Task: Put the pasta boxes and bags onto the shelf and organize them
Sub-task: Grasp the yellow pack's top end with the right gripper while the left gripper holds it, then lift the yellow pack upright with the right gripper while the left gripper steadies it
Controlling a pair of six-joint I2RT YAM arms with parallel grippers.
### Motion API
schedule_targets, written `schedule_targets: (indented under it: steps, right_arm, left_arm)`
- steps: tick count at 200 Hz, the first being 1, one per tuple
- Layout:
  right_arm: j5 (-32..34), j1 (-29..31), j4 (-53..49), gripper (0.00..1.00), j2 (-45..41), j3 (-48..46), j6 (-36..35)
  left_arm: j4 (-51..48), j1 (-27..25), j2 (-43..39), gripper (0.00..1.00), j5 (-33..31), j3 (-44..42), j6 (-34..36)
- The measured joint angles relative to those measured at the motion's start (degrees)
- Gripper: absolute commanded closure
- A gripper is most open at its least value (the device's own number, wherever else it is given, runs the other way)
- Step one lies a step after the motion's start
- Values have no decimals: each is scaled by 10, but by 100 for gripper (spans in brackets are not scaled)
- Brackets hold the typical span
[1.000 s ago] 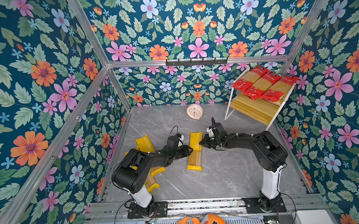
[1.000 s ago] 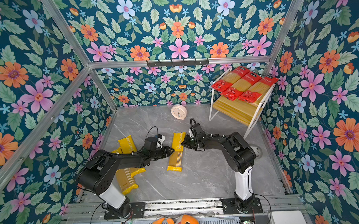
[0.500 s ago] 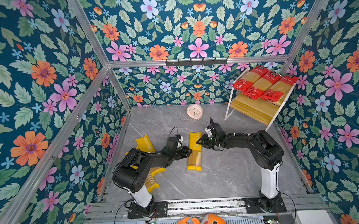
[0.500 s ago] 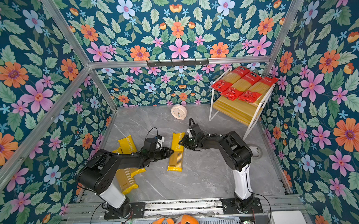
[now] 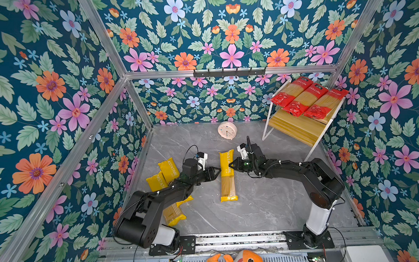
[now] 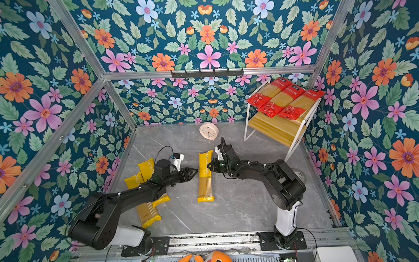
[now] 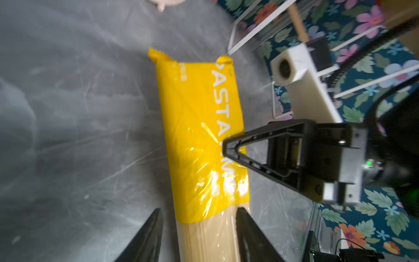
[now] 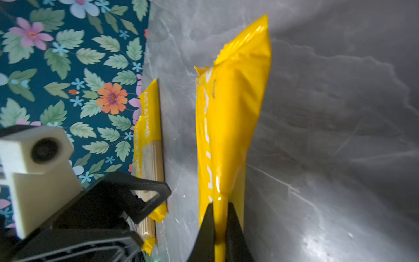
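In both top views a yellow packet [image 5: 227, 179], printed in white with its lower half clear over pale spaghetti, lies lengthwise at the centre of the frame. The left claw [image 5: 217, 171] and right claw [image 5: 231, 165] meet it from either side. Three red packets [image 6: 284, 99] sit on the shelf [image 6: 275, 131], upper right.

Left wrist view: the left claw is spread astride the yellow packet.

Right wrist view: the right claw is pinching a fold of its yellow wrapper.

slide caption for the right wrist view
Right gripper pinches the edge of a yellow pasta packet on the grey table.
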Motion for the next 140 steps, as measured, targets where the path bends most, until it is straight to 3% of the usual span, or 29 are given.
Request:
schedule_targets:
  steps: [25, 66, 140]
  right_arm:
    - [4, 0, 43, 100, -65, -29, -46]
    - [-14, 0, 89, 100, -152, -31, -122]
    - [-102, -1, 110, 100, -192, -9, -173]
  left_arm:
    - [27, 3, -53, 28, 8, -14, 30]
    - [70, 2, -65, 26, 49, -12, 43]
    - [204, -33, -52, 28, 101, -30, 16]
